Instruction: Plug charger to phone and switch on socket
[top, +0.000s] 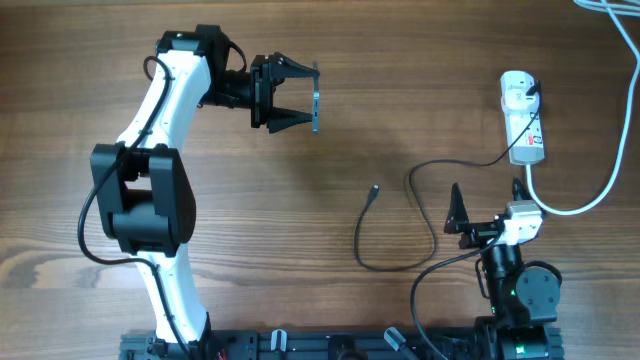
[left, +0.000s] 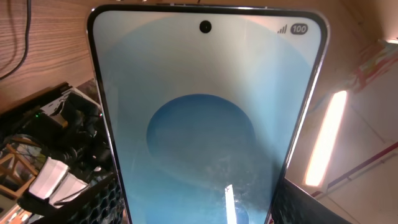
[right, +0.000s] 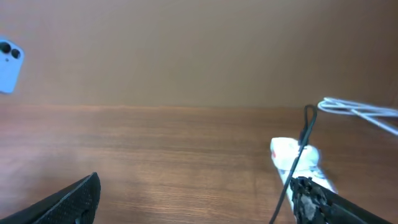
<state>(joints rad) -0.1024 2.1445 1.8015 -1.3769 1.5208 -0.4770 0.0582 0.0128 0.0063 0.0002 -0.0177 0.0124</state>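
Wood-grain counter (top: 300, 200) under both arms. Upper left of the overhead view: left pincer (top: 305, 96) spread across the width of the phone (top: 315, 98) and clamped on its two sides, phone held above the counter and seen from above only as a thin blue edge. Left wrist view almost filled by the phone's screen (left: 208, 118), pale blue with a darker blue disc, punch-hole lens at the top, "100" at the top right corner. Lower right of the overhead view: right pincer (top: 487, 208) wide open and holding nothing, fingers (right: 68, 199) far apart at the bottom corners of the right wrist view. Thin black charger cable (top: 432, 240) loose on the counter at centre right, looping down from the white power strip (top: 522, 125) at upper right and round to its small plug (top: 374, 190), plug free and well apart from the phone. Thicker white cable (top: 600, 190) curving along the right edge.
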